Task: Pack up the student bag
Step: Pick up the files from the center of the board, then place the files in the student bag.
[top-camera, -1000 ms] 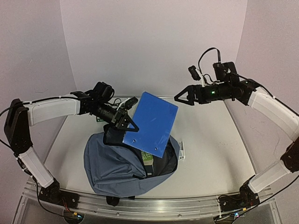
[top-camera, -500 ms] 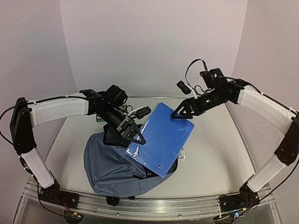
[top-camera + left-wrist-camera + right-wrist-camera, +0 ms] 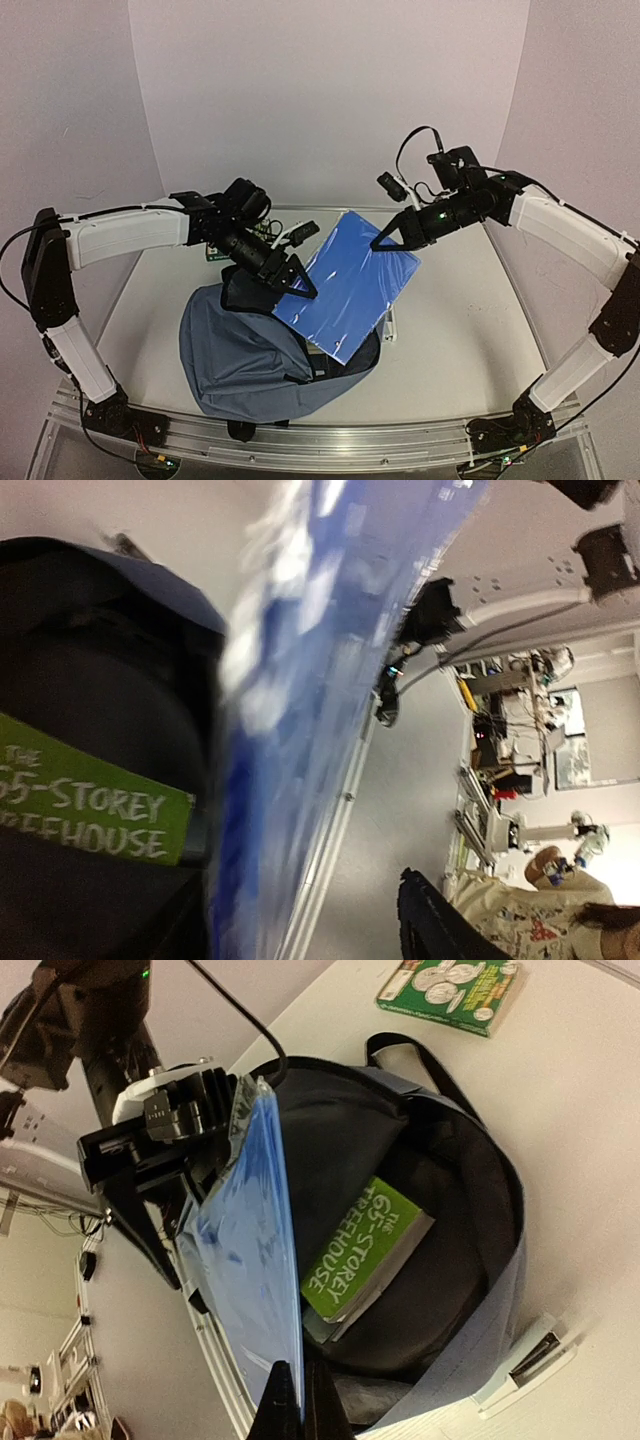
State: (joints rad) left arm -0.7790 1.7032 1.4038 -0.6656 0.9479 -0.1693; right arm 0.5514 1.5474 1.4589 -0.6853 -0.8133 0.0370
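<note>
The slate-blue student bag (image 3: pixel 235 355) lies open on the table, its black lining (image 3: pixel 430 1190) showing. Inside it rests a green book (image 3: pixel 370 1250) titled "The 65-Storey Treehouse", which also shows in the left wrist view (image 3: pixel 90 800). A flat blue notebook (image 3: pixel 345 285) hangs tilted over the bag's mouth. My right gripper (image 3: pixel 385 240) is shut on its upper edge, and the pinched fingertips (image 3: pixel 283 1405) show in the right wrist view. My left gripper (image 3: pixel 303 262) stands open at the notebook's left edge, one finger (image 3: pixel 440 930) well away from the blurred cover (image 3: pixel 300 710).
A green picture book (image 3: pixel 455 990) lies on the table behind the bag, partly hidden by my left arm (image 3: pixel 215 255). A small white object (image 3: pixel 390 322) sits against the bag's right side. The table's front rail (image 3: pixel 330 440) runs along the near edge.
My right gripper came in and shut on the notebook's upper edge. My left gripper, shut on the notebook before, has opened. The notebook has tilted and shifted right.
</note>
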